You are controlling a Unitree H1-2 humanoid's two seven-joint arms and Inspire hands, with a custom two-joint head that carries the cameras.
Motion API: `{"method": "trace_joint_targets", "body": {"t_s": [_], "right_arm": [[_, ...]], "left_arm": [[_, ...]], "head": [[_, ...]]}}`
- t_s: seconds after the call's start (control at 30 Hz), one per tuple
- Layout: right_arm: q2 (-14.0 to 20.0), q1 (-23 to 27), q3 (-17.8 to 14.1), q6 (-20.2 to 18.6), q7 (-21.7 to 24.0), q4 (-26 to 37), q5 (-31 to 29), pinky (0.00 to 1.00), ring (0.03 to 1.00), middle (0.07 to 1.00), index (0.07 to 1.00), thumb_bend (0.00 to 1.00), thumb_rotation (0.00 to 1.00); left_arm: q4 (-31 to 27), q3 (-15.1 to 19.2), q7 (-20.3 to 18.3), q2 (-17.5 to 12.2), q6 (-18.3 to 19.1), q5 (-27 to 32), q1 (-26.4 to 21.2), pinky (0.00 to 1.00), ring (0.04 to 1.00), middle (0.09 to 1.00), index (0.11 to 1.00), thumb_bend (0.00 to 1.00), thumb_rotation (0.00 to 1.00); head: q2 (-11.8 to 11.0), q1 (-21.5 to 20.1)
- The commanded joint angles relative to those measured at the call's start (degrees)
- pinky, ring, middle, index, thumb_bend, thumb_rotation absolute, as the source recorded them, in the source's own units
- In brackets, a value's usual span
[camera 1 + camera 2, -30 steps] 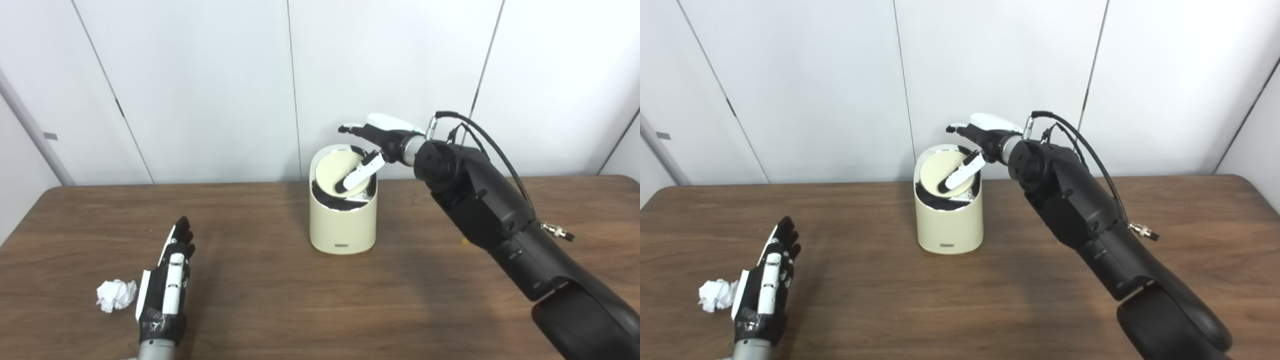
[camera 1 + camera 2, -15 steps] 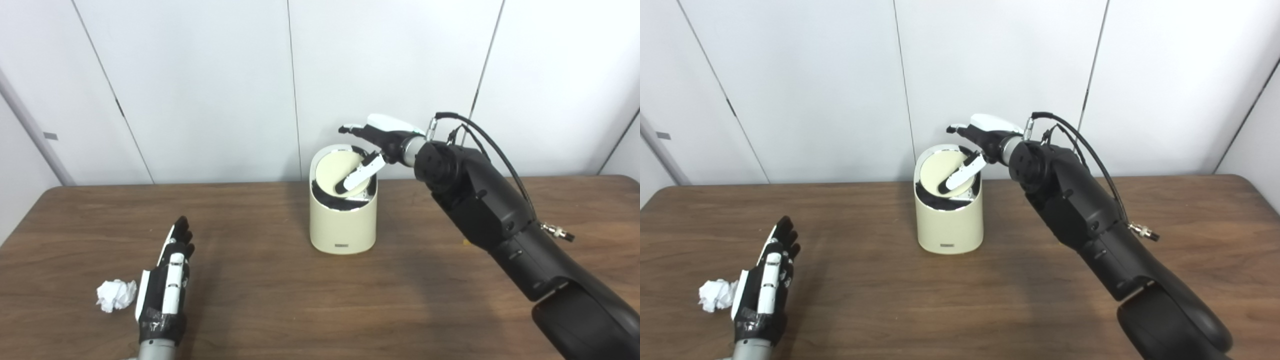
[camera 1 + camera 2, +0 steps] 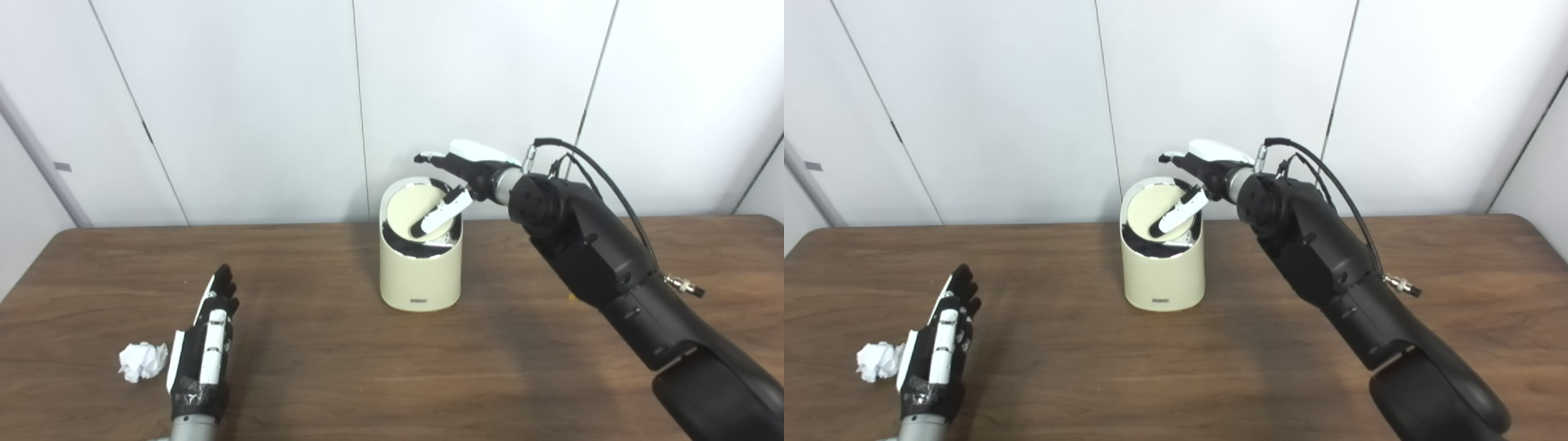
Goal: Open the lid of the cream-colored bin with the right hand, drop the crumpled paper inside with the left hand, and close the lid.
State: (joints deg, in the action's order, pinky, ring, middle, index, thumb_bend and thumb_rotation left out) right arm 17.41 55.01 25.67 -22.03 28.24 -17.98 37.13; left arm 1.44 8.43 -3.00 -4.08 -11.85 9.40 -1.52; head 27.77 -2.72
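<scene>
My right hand (image 3: 456, 177) — fingers spread, gripping nothing — pressed its thumb on the upright cream-colored bin's (image 3: 420, 269) tilted lid (image 3: 411, 212); my left hand (image 3: 205, 346) lay open beside the white crumpled paper (image 3: 142, 361).

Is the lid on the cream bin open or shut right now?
Shut: the round cream lid fills its rim, no gap below it, right hand touching it.

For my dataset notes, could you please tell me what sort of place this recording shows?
Probably a lab or office test room, not a home: a bare wood-grain table, plain white wall panels, and only a cream-colored bin and crumpled paper laid out.
</scene>
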Motion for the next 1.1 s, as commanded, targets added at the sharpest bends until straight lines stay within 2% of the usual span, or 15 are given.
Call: {"method": "trace_joint_targets", "body": {"t_s": [0.0,0.23,0.43,0.6,0.8,0.9,1.07], "right_arm": [[1.3,1.7,-1.2,0.7,-0.8,2.2,-0.1,0.98,0.949,0.956,0.946,0.87,0.45],[2.3,2.3,-2.7,0.6,-0.5,5.2,-0.3,0.92,0.938,0.957,0.947,0.86,0.48],[2.5,2.3,-4.1,0.1,0.0,6.9,-1.1,0.92,0.948,0.967,0.949,0.86,0.48],[2.6,2.0,-5.1,-0.9,0.2,7.8,-1.3,0.85,0.934,0.958,0.945,0.87,0.47],[4.0,0.9,-6.9,-0.2,-0.2,7.9,-2.6,0.86,0.941,0.966,0.952,0.87,0.46],[4.9,0.3,-7.6,-0.9,-0.3,8.4,-2.8,0.82,0.926,0.965,0.953,0.88,0.47],[6.6,-1.3,-8.7,-1.5,0.4,10.5,-3.9,0.86,0.953,0.974,0.956,0.87,0.47]], "left_arm": [[4.3,-1.6,-0.3,2.3,-0.6,0.2,2.7,1.00,1.000,1.000,0.986,0.33,0.87],[4.6,-1.6,0.0,2.7,-0.7,-0.1,2.6,1.00,1.000,0.998,0.986,0.32,0.88],[5.1,-1.7,-0.2,2.8,-1.3,-0.1,2.5,1.00,1.000,1.000,0.992,0.32,0.88],[5.2,-1.6,-0.2,2.7,-1.6,-0.2,2.5,1.00,1.000,0.999,0.988,0.32,0.87],[5.3,-1.4,-0.3,2.7,-1.6,0.2,2.6,1.00,1.000,1.000,0.991,0.33,0.87],[5.5,-1.3,-0.2,2.6,-1.8,0.0,2.5,1.00,1.000,0.998,0.985,0.34,0.85],[5.7,-1.1,-0.2,2.4,-1.7,0.2,2.3,1.00,1.000,0.996,0.982,0.35,0.85]], "head": [[0.0,-0.2],[0.0,-0.3],[-0.1,-0.2],[-0.1,-0.2],[0.0,-0.6],[0.0,-0.8],[0.1,-1.1]]}}
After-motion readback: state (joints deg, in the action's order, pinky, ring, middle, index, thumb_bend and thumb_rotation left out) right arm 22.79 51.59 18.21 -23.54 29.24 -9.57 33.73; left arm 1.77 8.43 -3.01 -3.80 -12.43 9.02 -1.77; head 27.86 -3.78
